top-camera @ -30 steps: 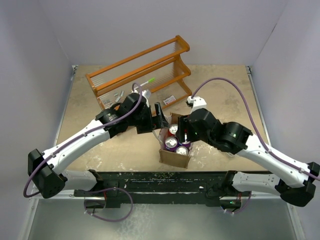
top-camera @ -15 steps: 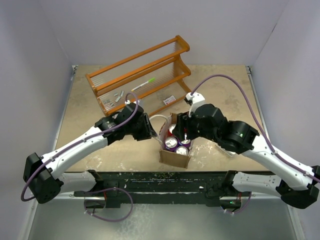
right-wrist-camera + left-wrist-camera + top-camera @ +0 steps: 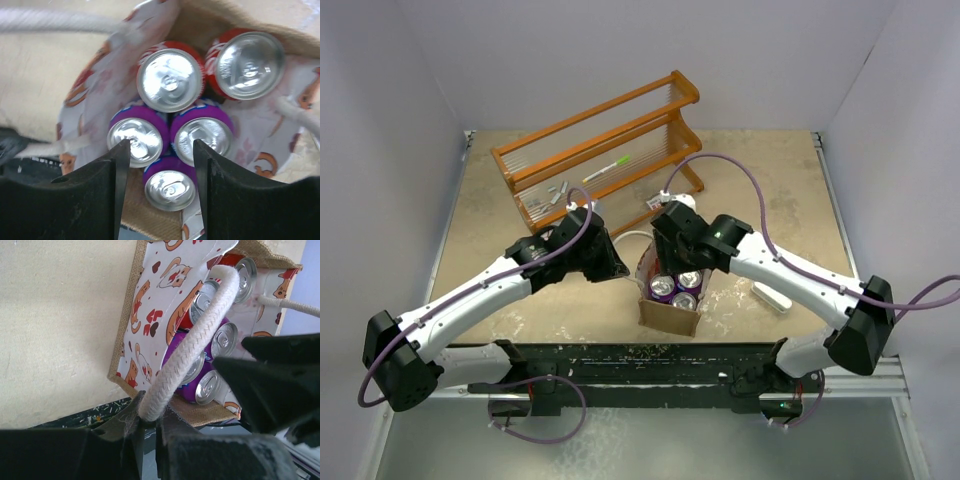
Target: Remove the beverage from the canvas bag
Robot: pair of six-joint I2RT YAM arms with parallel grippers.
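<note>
The canvas bag stands near the table's front edge, its printed panel facing the left wrist camera. Inside stand red and purple beverage cans: two red and three purple. My left gripper is shut on one white rope handle, just left of the bag. My right gripper hangs open right above the cans, its fingers astride the purple ones without touching them. The other handle lies loose at the bag's right.
An orange wooden rack stands at the back left with a green pen and small items on it. A white object lies right of the bag. The black front rail runs just in front of the bag.
My left gripper moved in to the bag's left side and shut on the rope handle. My right arm swung left to above the bag's opening, its jaws narrowing a little.
</note>
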